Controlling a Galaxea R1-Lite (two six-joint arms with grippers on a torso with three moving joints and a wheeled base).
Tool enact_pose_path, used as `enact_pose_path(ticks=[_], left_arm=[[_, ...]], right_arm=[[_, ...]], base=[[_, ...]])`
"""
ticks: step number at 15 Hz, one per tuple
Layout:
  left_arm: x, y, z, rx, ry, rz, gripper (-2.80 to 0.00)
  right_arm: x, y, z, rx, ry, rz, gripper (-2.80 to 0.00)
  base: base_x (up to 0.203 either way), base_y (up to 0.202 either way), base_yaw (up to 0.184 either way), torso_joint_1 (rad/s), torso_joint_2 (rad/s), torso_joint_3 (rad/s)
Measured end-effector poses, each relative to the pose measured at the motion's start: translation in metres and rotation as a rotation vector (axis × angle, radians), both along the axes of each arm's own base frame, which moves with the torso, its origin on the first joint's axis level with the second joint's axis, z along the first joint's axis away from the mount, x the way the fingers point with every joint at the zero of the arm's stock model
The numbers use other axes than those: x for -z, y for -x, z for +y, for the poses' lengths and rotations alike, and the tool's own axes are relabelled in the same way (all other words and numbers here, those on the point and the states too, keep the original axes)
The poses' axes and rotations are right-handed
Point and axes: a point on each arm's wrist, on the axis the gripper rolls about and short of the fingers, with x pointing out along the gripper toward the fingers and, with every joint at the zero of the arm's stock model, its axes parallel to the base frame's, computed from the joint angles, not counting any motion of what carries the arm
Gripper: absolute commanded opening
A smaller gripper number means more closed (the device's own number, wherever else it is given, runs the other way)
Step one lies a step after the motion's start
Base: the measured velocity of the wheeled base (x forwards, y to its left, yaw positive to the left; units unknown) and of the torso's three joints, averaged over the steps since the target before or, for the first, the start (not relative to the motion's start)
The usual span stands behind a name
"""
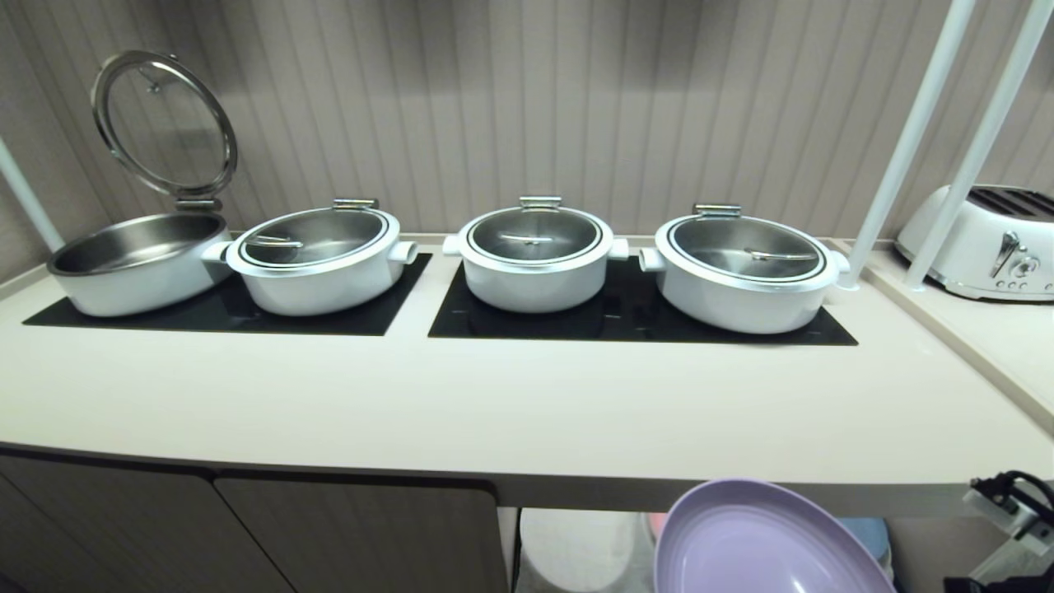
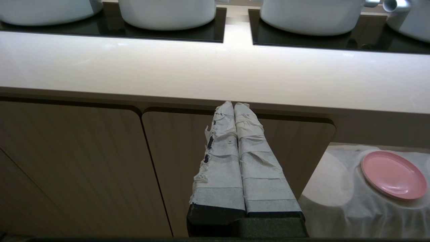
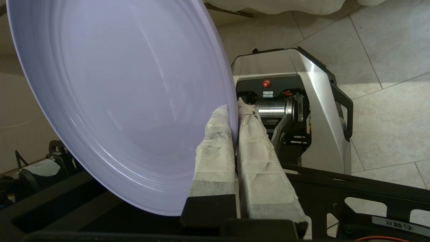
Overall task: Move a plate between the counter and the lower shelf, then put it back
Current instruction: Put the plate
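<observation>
The lilac plate [image 1: 762, 543] hangs tilted in the air just below the counter's front edge [image 1: 527, 478], in front of the lower shelf's opening. In the right wrist view my right gripper [image 3: 234, 108] is shut on the plate's [image 3: 127, 101] rim, one taped finger on each face. The counter [image 2: 215, 77] is a long beige worktop with black cooktop panels. The lower shelf [image 2: 339, 201] is draped in rumpled white cloth. My left gripper [image 2: 234, 105] is parked before the cabinet doors, shut and empty.
Several white pots [image 1: 535, 255] stand on the cooktop panels; the leftmost has its glass lid [image 1: 163, 123] raised. A toaster [image 1: 984, 243] sits at the right behind white poles [image 1: 906, 148]. A pink plate [image 2: 393, 174] lies on the shelf cloth. My own base [image 3: 295, 111] stands below.
</observation>
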Motion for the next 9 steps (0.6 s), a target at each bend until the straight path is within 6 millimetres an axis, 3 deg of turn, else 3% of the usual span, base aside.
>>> enact_pose_path(ticks=[9], left_arm=[[0.0,0.0,0.0,0.0,0.0,0.0,-2.8]], right_arm=[[-0.0002,0.0021,-0.0086,0.074,0.009,0.033,-2.8]], base=[[0.0,0.0,0.0,0.0,0.0,0.0]])
